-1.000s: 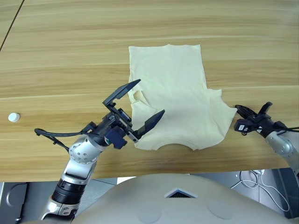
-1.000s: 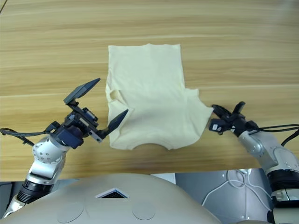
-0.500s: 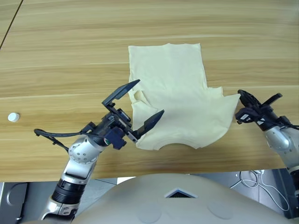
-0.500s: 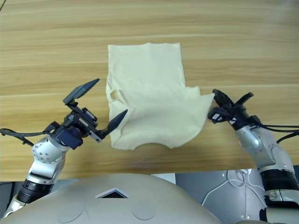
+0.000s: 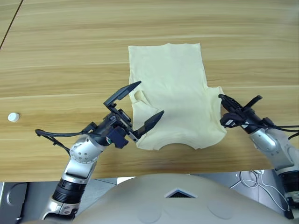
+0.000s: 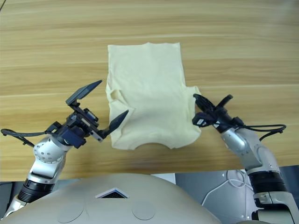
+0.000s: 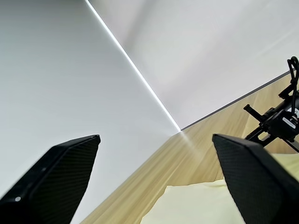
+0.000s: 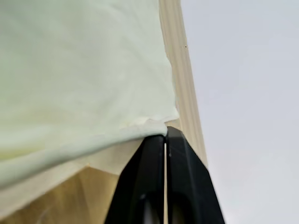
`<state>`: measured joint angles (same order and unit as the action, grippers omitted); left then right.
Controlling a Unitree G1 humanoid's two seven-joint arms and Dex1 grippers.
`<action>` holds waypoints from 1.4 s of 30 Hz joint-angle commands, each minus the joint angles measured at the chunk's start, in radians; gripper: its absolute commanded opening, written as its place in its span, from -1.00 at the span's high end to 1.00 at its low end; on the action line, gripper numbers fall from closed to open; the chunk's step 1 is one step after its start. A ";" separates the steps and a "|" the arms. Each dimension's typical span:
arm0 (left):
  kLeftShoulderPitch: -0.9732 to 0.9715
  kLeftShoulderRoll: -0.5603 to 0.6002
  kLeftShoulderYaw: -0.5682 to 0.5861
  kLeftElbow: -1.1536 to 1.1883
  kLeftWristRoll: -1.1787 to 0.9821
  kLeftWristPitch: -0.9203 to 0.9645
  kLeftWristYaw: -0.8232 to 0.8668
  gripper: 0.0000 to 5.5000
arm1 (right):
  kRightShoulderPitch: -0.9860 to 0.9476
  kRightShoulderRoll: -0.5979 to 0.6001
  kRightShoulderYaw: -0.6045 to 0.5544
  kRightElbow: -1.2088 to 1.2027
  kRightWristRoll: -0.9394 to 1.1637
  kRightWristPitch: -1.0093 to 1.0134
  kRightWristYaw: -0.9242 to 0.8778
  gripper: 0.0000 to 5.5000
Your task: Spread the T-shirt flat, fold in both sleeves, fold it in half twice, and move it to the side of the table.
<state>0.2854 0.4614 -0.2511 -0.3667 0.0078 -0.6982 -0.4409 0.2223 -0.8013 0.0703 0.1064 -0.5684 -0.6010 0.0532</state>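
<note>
1. Here, the pale T-shirt (image 5: 168, 79) lies in the middle of the table (image 5: 70, 46). Its right sleeve is clamped between the right gripper's (image 5: 223, 99) jaws, which hide the sleeve's tip.
2. The left gripper (image 5: 151, 97) hovers at the shirt's near-left edge, jaws wide apart.

No text, label, number or sign can be read in any view. The T-shirt (image 5: 170, 88), at the centre of the frame, is seen as plain pale yellow cloth with no print on it.
</note>
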 commanded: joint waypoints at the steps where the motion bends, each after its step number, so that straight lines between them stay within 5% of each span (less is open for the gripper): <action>1: -0.007 -0.001 -0.003 0.015 0.012 -0.008 -0.007 -0.63 | -0.015 0.029 0.038 -0.050 0.007 -0.006 0.045 0.99; 12: -0.016 -0.006 -0.010 0.035 0.024 -0.014 -0.007 -0.63 | -0.031 0.053 0.108 -0.064 0.004 -0.005 0.124 0.99; 24: 0.033 0.112 0.078 0.089 0.096 0.022 -0.042 -0.63 | -0.022 0.024 0.098 -0.063 0.022 -0.015 0.179 0.20; 30: 0.113 0.364 0.334 0.265 0.291 0.077 -0.051 -0.63 | -0.039 -0.132 -0.208 -0.022 0.261 -0.052 0.191 0.13; 42: 0.085 0.379 0.030 0.263 0.363 0.056 -0.236 -0.63 | 0.293 -0.239 -0.164 -0.001 0.071 -0.006 0.321 0.13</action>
<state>0.3955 0.8436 -0.1496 -0.1291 0.3281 -0.6510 -0.6102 0.4671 -1.0299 -0.0801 0.1188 -0.4743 -0.6174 0.3636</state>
